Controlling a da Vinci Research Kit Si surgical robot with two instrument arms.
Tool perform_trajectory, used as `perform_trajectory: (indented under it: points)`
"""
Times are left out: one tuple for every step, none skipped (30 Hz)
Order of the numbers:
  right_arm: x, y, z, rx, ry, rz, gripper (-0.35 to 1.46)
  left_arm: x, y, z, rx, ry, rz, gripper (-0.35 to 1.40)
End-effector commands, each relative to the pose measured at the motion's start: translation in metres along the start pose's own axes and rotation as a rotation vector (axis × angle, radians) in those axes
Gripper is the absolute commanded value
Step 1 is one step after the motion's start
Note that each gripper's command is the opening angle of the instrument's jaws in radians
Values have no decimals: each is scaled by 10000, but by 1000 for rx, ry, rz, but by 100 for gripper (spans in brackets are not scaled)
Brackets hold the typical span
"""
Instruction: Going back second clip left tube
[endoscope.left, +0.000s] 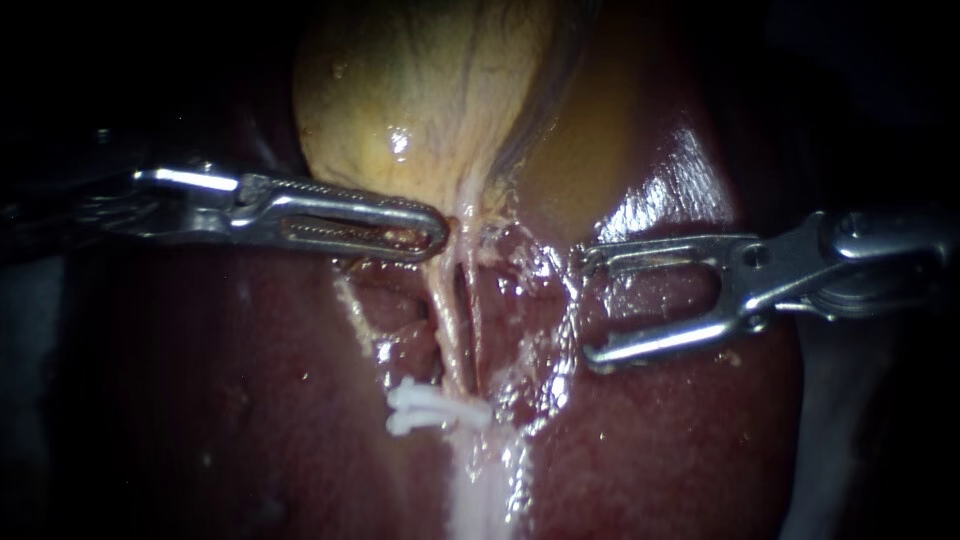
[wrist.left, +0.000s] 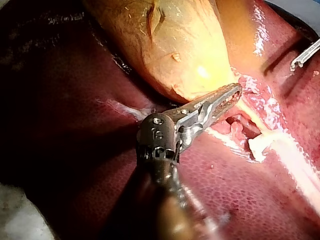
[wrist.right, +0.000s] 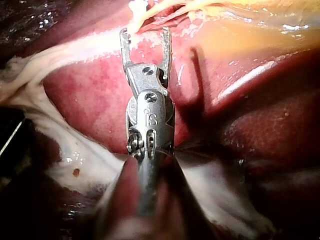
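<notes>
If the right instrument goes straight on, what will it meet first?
Probably the pale tubes under the gallbladder, ahead of the open jaws of the right instrument; depth is unclear, so it might pass over them.

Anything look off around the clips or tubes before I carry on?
Nothing stands out. The two white clips lie across the tube below the gallbladder, and I see no spill on the liver around them. The right instrument stands off to the side, jaws open and empty.
</notes>
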Motion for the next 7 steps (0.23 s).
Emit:
perform_trajectory:
  points:
    - [0,0,0,0,0,0,49,0,0,0,0,0,-1,-35]
    - [0,0,0,0,0,0,49,0,0,0,0,0,-1,-35]
    - [0,0,0,0,0,0,49,0,0,0,0,0,-1,-35]
    - [0,0,0,0,0,0,49,0,0,0,0,0,0,-35]
    - [0,0,0,0,3,0,49,0,0,0,0,0,-1,-35]
    - [0,0,0,0,3,0,49,0,0,0,0,0,-1,-35]
    - [0,0,0,0,3,0,49,0,0,0,0,0,-1,-35]
